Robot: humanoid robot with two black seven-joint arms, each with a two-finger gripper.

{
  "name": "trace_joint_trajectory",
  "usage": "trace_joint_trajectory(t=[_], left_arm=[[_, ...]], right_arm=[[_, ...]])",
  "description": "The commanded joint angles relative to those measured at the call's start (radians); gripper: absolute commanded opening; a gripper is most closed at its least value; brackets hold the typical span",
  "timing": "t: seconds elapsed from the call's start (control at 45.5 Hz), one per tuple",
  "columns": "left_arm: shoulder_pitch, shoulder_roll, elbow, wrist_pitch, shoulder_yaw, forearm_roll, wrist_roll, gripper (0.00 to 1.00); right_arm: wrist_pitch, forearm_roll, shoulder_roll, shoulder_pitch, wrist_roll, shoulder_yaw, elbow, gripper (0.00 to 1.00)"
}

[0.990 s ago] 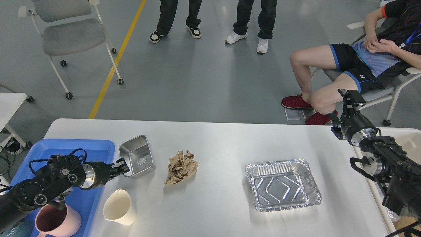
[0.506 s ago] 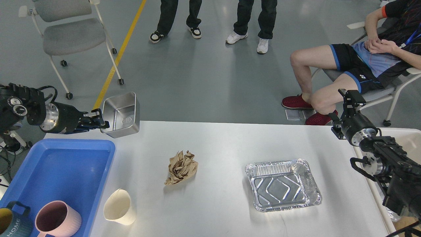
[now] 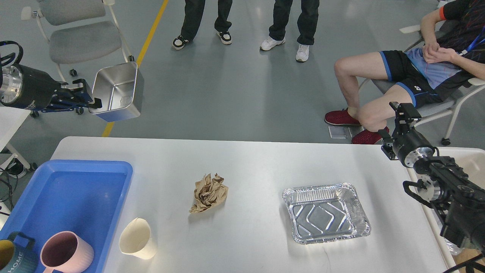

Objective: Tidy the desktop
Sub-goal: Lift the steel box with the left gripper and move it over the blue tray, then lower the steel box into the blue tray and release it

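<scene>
The white desktop (image 3: 257, 163) carries a crumpled brown paper ball (image 3: 208, 193), a foil tray (image 3: 326, 212) and an upright cream paper cup (image 3: 137, 239). My left gripper (image 3: 91, 101) is shut on the rim of a square steel container (image 3: 117, 91) and holds it high above the far left of the desktop, its open side tilted toward me. My right gripper (image 3: 404, 112) is raised beyond the desktop's far right corner; its fingers are seen end-on.
A blue plastic tray (image 3: 72, 189) sits at the desktop's left, with a pink mug (image 3: 66, 252) and a dark mug (image 3: 15, 256) at its near end. A small white side table (image 3: 9, 121) stands left. People and chairs are beyond the far edge.
My left gripper has lifted the steel container off the desktop beside the blue tray, carrying it up and away to the left, well above the desktop. The right arm has not moved.
</scene>
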Motion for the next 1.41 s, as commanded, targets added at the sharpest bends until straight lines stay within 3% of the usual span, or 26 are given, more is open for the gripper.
trace_joint_trajectory(t=[0.0, 0.352, 0.484, 0.682, 0.836, 1.166, 1.298, 1.386], left_arm=[[0.024, 0.024, 0.005, 0.0, 0.001, -0.001, -0.001, 0.01], [0.374, 0.032, 0.124, 0.268, -0.002, -0.067, -0.024, 0.02], [0.443, -0.009, 0.19, 0.34, 0.004, -0.097, -0.069, 0.02], [0.508, -0.114, 0.299, 0.417, 0.009, -0.098, -0.074, 0.02], [0.567, -0.151, 0.328, 0.46, 0.011, -0.097, -0.07, 0.02], [0.598, -0.149, 0.328, 0.467, 0.011, -0.098, -0.064, 0.04], [0.6, -0.149, 0.328, 0.467, 0.011, -0.101, -0.061, 0.11], [0.6, -0.151, 0.328, 0.471, 0.009, -0.104, -0.06, 0.29]], right_arm=[[0.0, 0.0, 0.0, -0.001, 0.0, 0.0, 0.0, 1.0], [0.0, 0.0, 0.001, -0.007, 0.0, 0.0, 0.0, 1.0], [0.0, 0.0, 0.003, -0.009, 0.0, 0.0, 0.0, 1.0], [0.002, 0.0, 0.003, -0.007, 0.0, 0.0, 0.001, 1.0], [0.002, 0.0, 0.001, -0.007, 0.0, -0.001, 0.0, 1.0], [0.0, 0.0, 0.0, -0.007, 0.0, -0.002, -0.003, 1.0], [0.0, 0.0, 0.0, -0.006, 0.0, -0.002, -0.003, 1.0], [0.0, 0.0, 0.0, -0.004, 0.0, -0.002, -0.003, 1.0]])
